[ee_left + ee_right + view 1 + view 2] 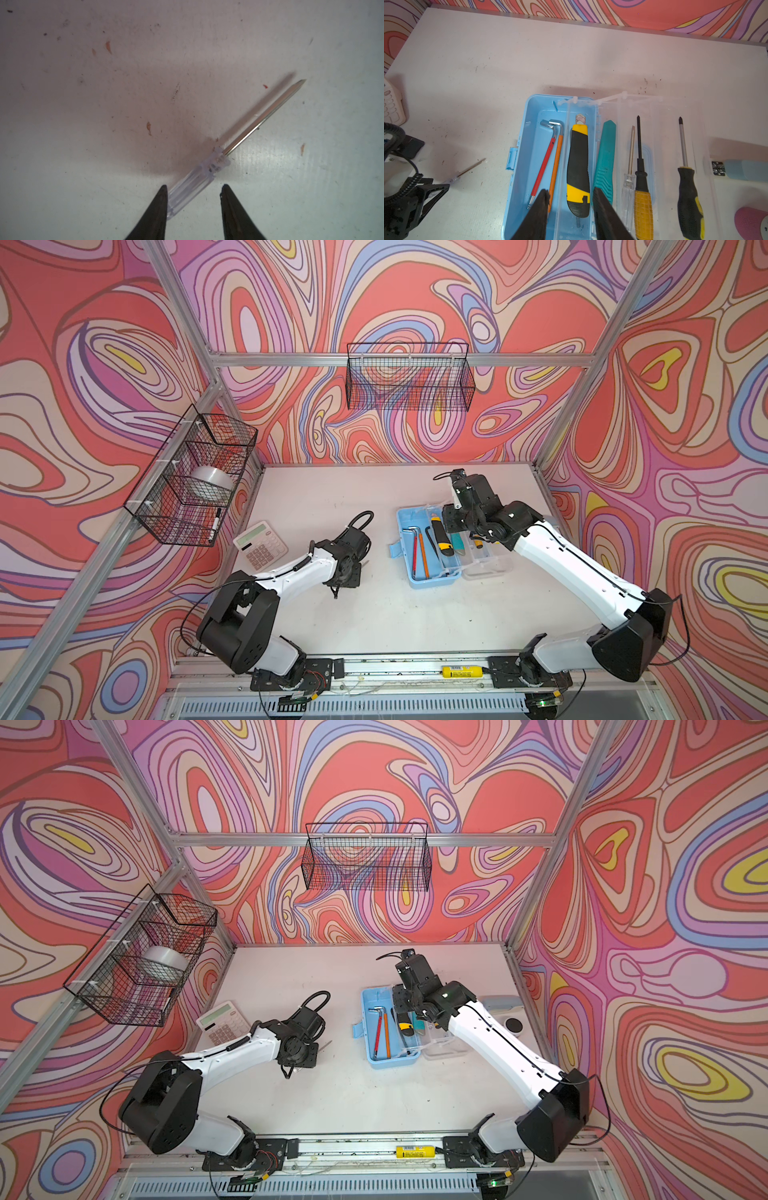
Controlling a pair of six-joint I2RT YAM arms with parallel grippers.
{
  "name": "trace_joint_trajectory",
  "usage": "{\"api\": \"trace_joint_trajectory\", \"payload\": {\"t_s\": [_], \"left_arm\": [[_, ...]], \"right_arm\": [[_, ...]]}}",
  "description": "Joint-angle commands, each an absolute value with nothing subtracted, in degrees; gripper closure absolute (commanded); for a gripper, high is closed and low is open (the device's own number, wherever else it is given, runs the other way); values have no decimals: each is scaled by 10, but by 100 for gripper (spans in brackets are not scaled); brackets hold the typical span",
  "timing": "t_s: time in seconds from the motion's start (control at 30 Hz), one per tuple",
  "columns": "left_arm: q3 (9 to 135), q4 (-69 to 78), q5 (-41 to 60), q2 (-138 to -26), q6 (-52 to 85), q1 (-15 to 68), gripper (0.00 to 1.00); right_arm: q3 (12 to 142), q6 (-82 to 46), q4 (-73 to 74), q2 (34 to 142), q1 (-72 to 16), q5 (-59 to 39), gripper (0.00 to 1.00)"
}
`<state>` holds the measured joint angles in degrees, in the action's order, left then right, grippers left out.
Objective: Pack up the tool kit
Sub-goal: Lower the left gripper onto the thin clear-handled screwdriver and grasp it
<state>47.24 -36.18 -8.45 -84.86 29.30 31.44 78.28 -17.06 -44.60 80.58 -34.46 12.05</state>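
Walls papered in red, pink and lilac swirls close in a white table [332, 497] inside an aluminium frame. 2 wire baskets [409, 377] hang on the walls, and a calculator [260, 545] lies near the table's left edge.

The light-blue box [432, 581] stands open right of the middle in both top views. Its clear lid [486, 568] is folded flat onto the table on the right. Inside the box a red hex key [543, 166] and an orange hex key [555, 164] lie side by side. Next to them is a yellow-and-black knife [578, 155]. A teal knife [605, 153] lies just past the box wall, on the lid side. 3 screwdrivers [642, 205] lie in the lid, tips pointing the same way. A pale blue stapler [745, 169] sits beyond the lid.

The right gripper [571, 192] hangs over the butt end of the yellow-and-black knife with its jaws parted, 1 finger on each side. A gap shows between the knife and the finger on the hex-key side, so it grasps nothing.

The left gripper [193, 188] is low over bare table, well left of the box. Its jaws are parted around the clear handle of a small screwdriver [259, 120] lying flat there. 1 finger is right at the handle and the other stands clear of it.
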Motion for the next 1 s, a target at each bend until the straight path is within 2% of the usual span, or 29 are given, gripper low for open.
{"api": "trace_joint_trajectory", "payload": {"t_s": [0.0,0.27,0.53,0.73,0.8,0.93,0.97], "left_arm": [[471,-356,-91,-856,287,311,58],[478,-336,-48,-886,292,311,61],[477,-331,-36,-896,299,311,68],[479,-331,-36,-905,304,311,78],[486,-342,-40,-911,306,311,86],[493,-350,-46,-916,305,311,95],[495,-351,-47,-915,304,311,100]], "right_arm": [[775,-171,-443,811,-344,131,62],[767,-175,-441,812,-343,139,62],[762,-174,-440,810,-344,150,62],[755,-173,-435,816,-343,154,63],[757,-173,-435,818,-343,160,63],[761,-171,-433,816,-343,165,63],[762,-171,-433,815,-343,166,63]]}}
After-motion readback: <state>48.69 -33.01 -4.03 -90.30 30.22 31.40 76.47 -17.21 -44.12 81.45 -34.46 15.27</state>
